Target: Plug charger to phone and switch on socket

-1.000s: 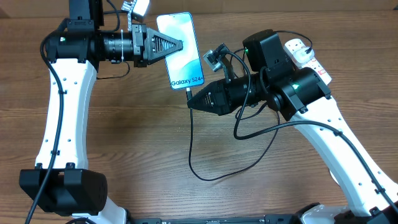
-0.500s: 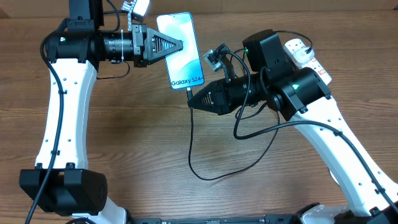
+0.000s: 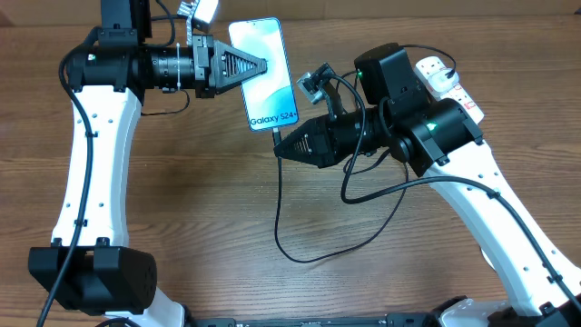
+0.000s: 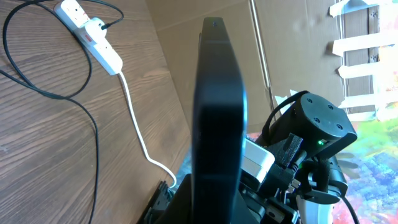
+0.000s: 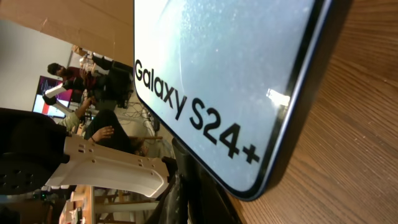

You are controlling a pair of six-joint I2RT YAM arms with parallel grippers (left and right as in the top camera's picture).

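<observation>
Nothing has moved since a second ago. Left gripper (image 3: pixel 261 65) is closed on the phone (image 3: pixel 272 91) by its long edge, upper centre of the overhead frame: a glossy glass slab, long axis running top to bottom. Right gripper (image 3: pixel 278 150), clamped on the charger (image 3: pixel 280 200), a thin matt black cable, sits just under the phone's lower end, so it is the nearer arm. Whether the tip is seated, I cannot tell. Socket (image 3: pixel 445 80), white plastic, lies upper right.

Phone (image 3: pixel 263 74) between the left claw (image 3: pixel 265 65) and right claw (image 3: pixel 277 151); charger (image 3: pixel 280 200) apparently at its near end; socket (image 3: pixel 436 71) far right.
</observation>
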